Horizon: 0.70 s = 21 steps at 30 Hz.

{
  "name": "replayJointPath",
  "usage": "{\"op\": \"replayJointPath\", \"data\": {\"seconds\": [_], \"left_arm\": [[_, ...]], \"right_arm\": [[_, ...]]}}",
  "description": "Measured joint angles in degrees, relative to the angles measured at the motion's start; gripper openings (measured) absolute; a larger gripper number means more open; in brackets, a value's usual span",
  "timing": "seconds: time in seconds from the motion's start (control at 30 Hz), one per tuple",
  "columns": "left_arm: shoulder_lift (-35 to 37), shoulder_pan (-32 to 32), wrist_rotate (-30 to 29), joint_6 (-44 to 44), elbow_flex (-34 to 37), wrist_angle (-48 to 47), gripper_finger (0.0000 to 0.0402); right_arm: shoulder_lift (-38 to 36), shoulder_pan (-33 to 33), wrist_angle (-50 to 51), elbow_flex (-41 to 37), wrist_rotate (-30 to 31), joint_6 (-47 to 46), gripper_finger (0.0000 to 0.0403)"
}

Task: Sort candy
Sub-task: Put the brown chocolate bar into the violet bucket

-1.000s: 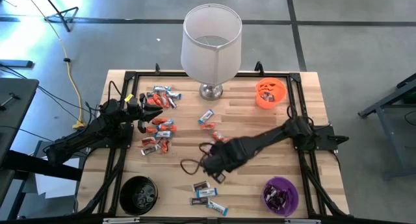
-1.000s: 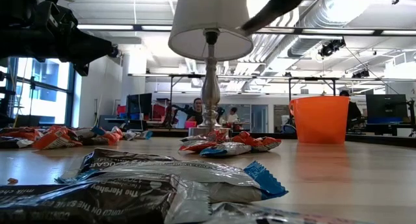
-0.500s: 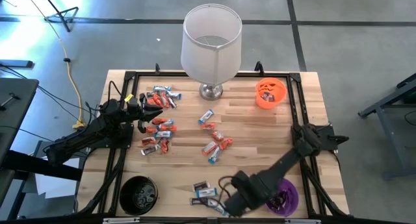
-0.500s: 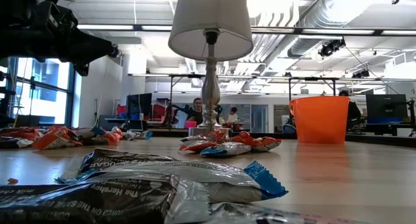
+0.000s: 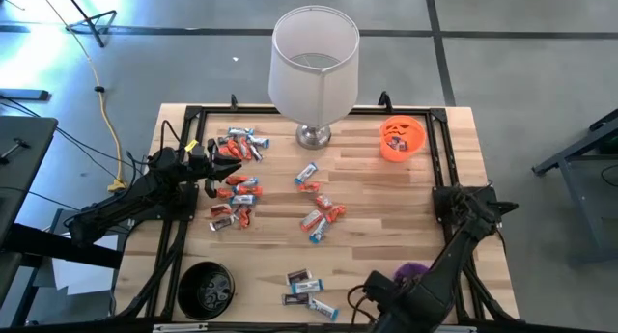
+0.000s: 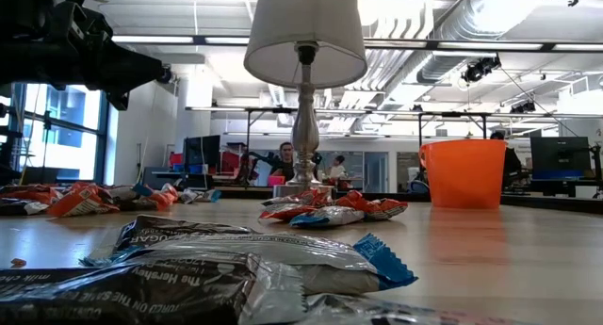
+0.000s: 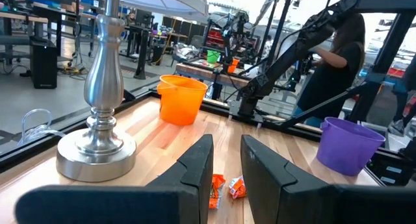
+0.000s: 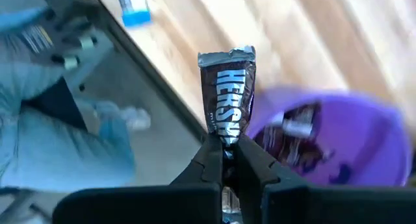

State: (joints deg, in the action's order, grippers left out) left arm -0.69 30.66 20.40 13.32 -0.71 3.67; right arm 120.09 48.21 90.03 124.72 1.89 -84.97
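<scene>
Wrapped candy lies in clusters on the wooden table: at the left, in the middle and near the front edge. My right gripper is at the table's near edge beside the purple bowl, shut on a dark brown candy bar. In the right wrist view the bar is over the rim of the purple bowl, which holds brown bars. My left gripper waits level at the table's left by the left cluster; its fingers are narrowly open around nothing. My right gripper pinches one end of the dark brown bar between its two fingertips. The fingers point down from above. The bar hangs lengthwise below them, lifted clear of the table and the bowl.
A lamp with a white shade stands at the far middle. An orange bowl sits far right and a black bowl near left. Black frame rails run along the table's left and right sides.
My right gripper has swung from the table's middle toward the near edge and to the right, carrying the brown bar, and now is beside the purple bowl. The middle candy cluster, covered by the arm before, now shows.
</scene>
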Motion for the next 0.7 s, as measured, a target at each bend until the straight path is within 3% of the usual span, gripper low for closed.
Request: {"op": "replayJointPath", "data": {"seconds": [0.1, 0.3, 0.53, 0.7], "left_arm": [[0.0, 0.0, 0.0, 0.0, 0.0, 0.0, 0.0065], [0.0, 0.0, 0.0, 0.0, 0.0, 0.0, 0.0065], [0.0, 0.0, 0.0, 0.0, 0.0, 0.0, 0.0065], [0.0, 0.0, 0.0, 0.0, 0.0, 0.0, 0.0064]], "right_arm": [[-0.9, 0.1, -0.3, -1.7, 1.8, 1.7, 0.0004], [-8.7, 0.3, 0.0, -19.1, -9.7, -2.3, 0.0004], [-22.5, 0.2, -2.4, -35.9, -8.3, -13.4, 0.0004], [-30.7, 0.3, -15.4, -45.3, -8.4, -25.9, 0.0008]]}}
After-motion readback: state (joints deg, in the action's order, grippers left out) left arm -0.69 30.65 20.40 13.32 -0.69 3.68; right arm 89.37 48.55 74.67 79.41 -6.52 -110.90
